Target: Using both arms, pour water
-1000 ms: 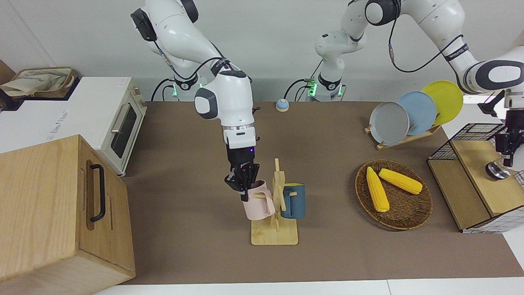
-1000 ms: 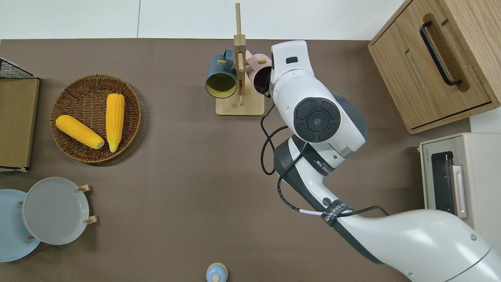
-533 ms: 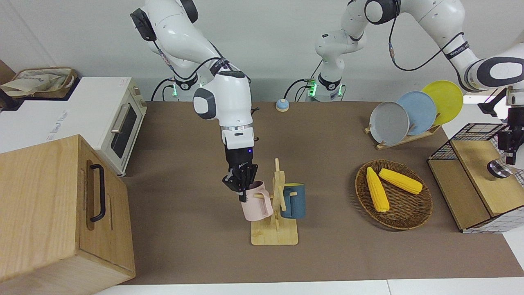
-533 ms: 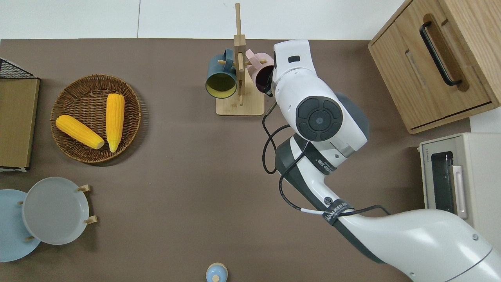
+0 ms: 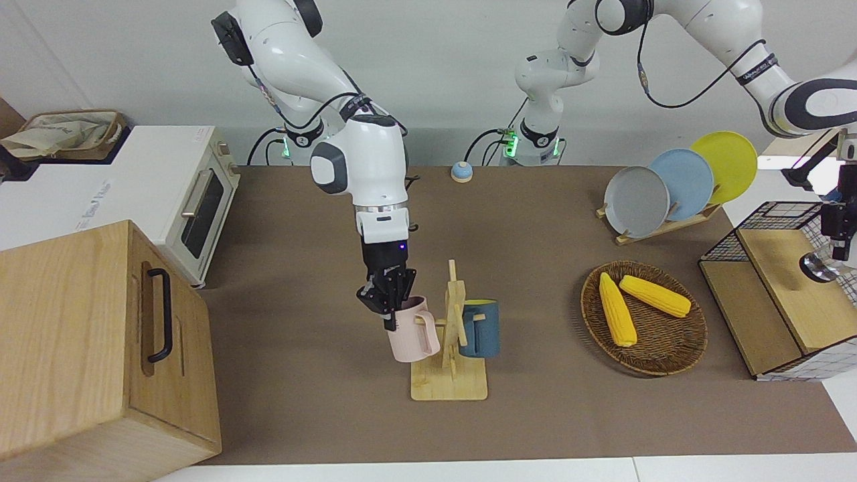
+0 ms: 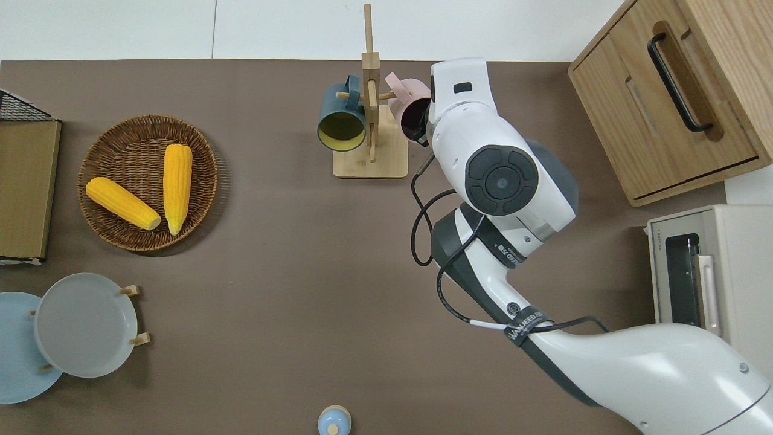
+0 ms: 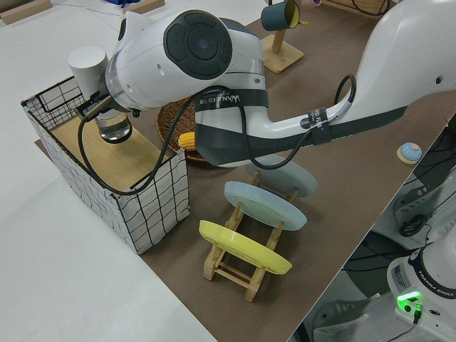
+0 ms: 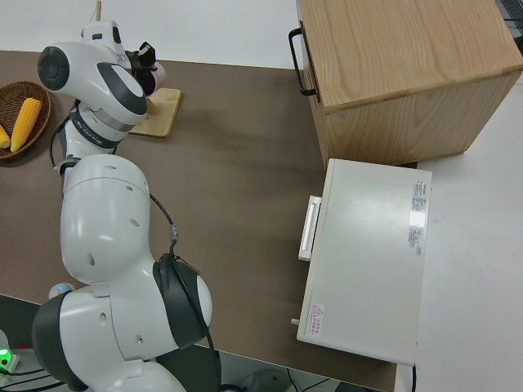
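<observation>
A pink mug [image 5: 414,333] hangs tilted beside the wooden mug rack [image 5: 450,378], its handle still at a peg. My right gripper [image 5: 387,309] is shut on the mug's rim; in the overhead view the mug [image 6: 409,110] peeks out from under the wrist. On the rack's other side a dark blue mug [image 5: 481,329] hangs from its own peg. At the left arm's end of the table, my left gripper [image 5: 837,249] is shut on a clear glass [image 5: 818,267]. That glass [image 7: 112,129] hangs just above the wooden shelf [image 7: 107,153] inside the wire crate.
A wicker basket [image 5: 641,370] holding two corn cobs sits between the rack and the wire crate [image 5: 776,215]. Nearer the robots stand a plate rack [image 5: 659,231] and a small blue bell [image 5: 460,172]. A wooden cabinet [image 5: 80,348] and a toaster oven [image 5: 194,201] fill the right arm's end.
The right gripper has drawn the pink mug slightly sideways at its peg toward the right arm's end. The left gripper has lifted the glass a little higher above the shelf.
</observation>
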`<move>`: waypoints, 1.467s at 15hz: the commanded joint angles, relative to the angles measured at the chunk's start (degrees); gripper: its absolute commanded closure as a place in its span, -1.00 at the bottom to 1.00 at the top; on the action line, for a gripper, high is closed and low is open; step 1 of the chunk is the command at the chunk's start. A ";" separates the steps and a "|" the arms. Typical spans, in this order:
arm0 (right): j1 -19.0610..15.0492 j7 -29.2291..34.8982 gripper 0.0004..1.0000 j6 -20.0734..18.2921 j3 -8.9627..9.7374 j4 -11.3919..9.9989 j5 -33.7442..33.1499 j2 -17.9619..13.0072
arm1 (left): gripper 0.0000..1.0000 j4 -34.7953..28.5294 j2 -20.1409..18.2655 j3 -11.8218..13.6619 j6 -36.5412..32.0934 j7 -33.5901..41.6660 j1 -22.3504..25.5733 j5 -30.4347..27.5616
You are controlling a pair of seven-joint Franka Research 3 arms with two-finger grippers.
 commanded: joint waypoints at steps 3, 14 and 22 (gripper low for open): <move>-1.33 0.55 0.98 -2.10 1.00 -2.02 -0.51 -2.25 | 1.00 2.19 -2.80 0.31 -3.76 -5.72 -0.32 4.65; -5.02 -2.78 0.98 -3.07 1.36 -7.72 -0.51 -7.43 | 1.00 2.11 -7.72 -0.30 -8.51 -14.68 -1.11 13.78; -8.98 -7.88 0.98 -4.37 1.18 -11.42 -0.43 -12.79 | 1.00 2.10 -10.10 -0.30 -11.23 -17.41 -2.16 17.21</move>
